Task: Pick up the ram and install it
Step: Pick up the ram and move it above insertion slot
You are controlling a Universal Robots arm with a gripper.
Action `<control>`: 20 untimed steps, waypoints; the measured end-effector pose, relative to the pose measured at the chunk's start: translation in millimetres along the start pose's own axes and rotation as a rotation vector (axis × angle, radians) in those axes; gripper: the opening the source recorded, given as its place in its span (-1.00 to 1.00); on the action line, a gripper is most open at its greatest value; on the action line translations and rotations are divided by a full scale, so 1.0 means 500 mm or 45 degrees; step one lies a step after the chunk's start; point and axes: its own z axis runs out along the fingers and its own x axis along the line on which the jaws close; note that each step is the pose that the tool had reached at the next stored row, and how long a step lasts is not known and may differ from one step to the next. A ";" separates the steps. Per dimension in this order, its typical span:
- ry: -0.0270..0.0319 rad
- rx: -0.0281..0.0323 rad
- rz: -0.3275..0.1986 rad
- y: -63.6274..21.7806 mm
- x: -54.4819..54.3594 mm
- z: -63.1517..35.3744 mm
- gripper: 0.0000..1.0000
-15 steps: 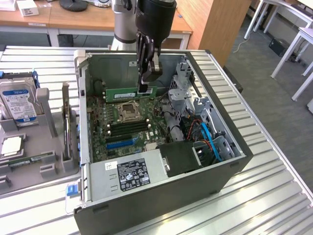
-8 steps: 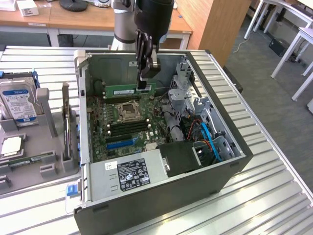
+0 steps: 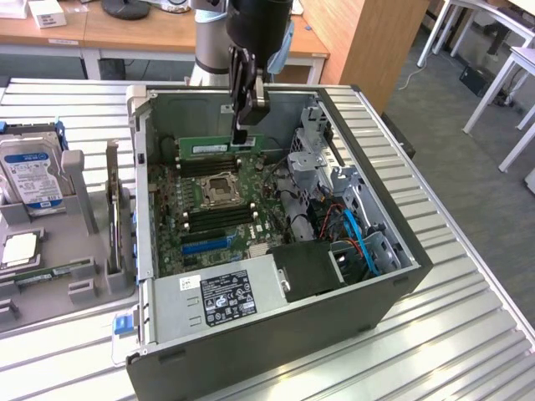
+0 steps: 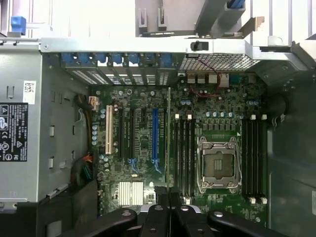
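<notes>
Nearest in the exterior view, the power supply (image 3: 221,299) is seen at the front of the open computer case (image 3: 401,276), which stands on the ribbed bench (image 3: 476,334). Behind it the motherboard (image 3: 167,205) is laid out, with the bare CPU socket (image 3: 219,190) flanked by two banks of dark memory slots (image 3: 219,215).

Above the farther bank the ram (image 3: 219,148) is held, clamped at its upper edge by the closed end effector (image 3: 242,132). The stick is held near its right end and reaches out to the left of the end effector. Its long axis is level and parallel to the memory slots below.

In the wrist view the ram (image 4: 169,138) is seen edge-on, as a thin line running away from the end effector (image 4: 169,197) alongside the memory slots (image 4: 183,148) next to the CPU socket (image 4: 218,163). A hard drive (image 3: 29,171) is propped in a grey tray at the exterior view's left, well apart from the case.

Whether the lower edge of the ram touches a slot, and which slot it is lined up with, cannot be told. Its chips and label are hidden in the wrist view, and the arm is cut off above the end effector.
</notes>
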 end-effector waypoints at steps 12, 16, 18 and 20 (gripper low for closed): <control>-0.0031 0.0000 0.000 -0.001 -0.009 0.020 -0.76; -0.0030 -0.0001 0.001 -0.001 -0.009 0.027 -0.76; -0.0030 -0.0001 0.001 -0.001 -0.009 0.033 -0.76; -0.0030 -0.0001 0.001 -0.002 -0.009 0.038 -0.76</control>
